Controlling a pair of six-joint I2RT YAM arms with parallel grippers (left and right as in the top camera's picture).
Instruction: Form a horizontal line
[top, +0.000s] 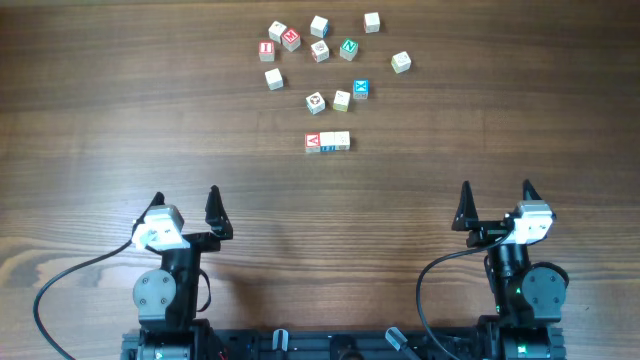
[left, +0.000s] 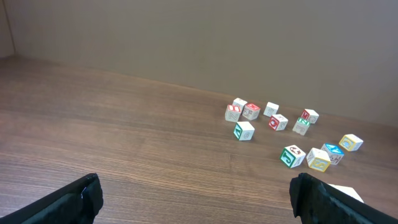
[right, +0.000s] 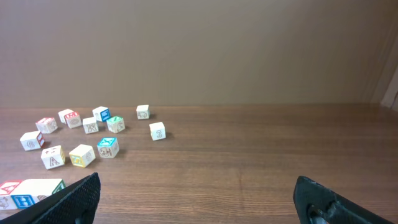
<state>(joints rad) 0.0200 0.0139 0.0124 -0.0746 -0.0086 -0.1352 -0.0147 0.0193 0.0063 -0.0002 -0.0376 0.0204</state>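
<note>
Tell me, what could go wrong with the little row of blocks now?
Reaching past the row of three cubes for a loose cube just beyond it, an arm might bump the row crooked. Both the left gripper and right gripper are wide open, so a finger might also nudge a neighbouring cube.

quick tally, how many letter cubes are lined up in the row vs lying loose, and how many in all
cubes in the row: 3
loose cubes: 12
total: 15
</note>
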